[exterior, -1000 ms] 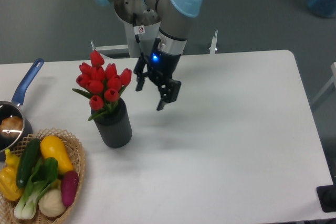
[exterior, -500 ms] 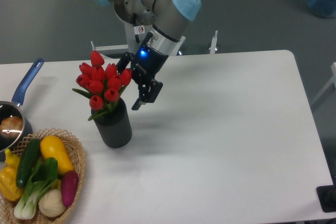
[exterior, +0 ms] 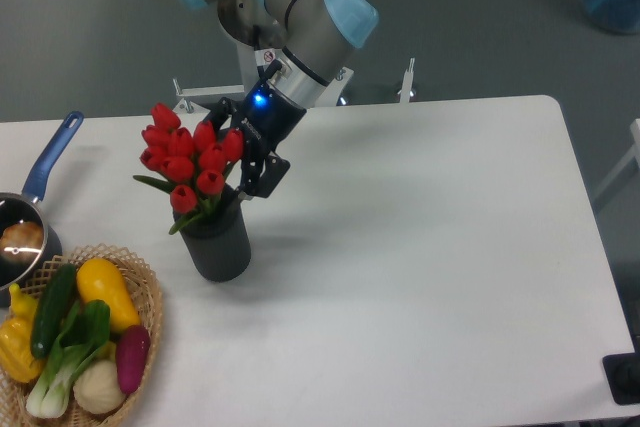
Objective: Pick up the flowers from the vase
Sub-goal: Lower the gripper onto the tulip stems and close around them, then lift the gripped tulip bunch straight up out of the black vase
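The claw [exterior: 243, 162] has swung in from the open table and now presses into the bunch of flowers [exterior: 190, 159], which has tipped away on its far side. The fingers look spread around the stems, not yet closed. The vase [exterior: 217, 243] stands just below. No readable writing shows.

The white table [exterior: 430, 247] bears the vase [exterior: 219, 243], a wicker basket [exterior: 148, 332] (vegetables inside) and a saucepan [exterior: 28, 222].

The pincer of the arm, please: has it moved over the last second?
Yes. The pincer has swung left, toward the dark grey matte cylinder vase, reaching the red tulips.
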Controlling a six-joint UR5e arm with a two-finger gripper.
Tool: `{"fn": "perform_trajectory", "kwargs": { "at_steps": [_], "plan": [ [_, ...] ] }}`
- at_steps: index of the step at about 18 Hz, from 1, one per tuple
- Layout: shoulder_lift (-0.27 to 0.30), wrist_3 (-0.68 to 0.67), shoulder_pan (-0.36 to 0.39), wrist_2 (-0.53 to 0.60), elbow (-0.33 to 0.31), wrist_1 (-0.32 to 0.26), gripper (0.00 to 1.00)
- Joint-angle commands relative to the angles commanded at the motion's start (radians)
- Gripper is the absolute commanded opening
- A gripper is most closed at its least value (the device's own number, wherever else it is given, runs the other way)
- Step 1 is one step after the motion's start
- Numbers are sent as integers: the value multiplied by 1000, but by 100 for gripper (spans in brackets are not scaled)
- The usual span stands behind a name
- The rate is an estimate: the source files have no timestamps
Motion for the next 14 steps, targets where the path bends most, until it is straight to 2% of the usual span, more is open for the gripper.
{"fn": "perform_trajectory", "kwargs": {
  "at_steps": [2, 14],
  "plan": [
    [0, 0, -2, 0, -8, 0, 0],
    [1, -17, 14, -48, 5, 0, 0]
  ]
}}
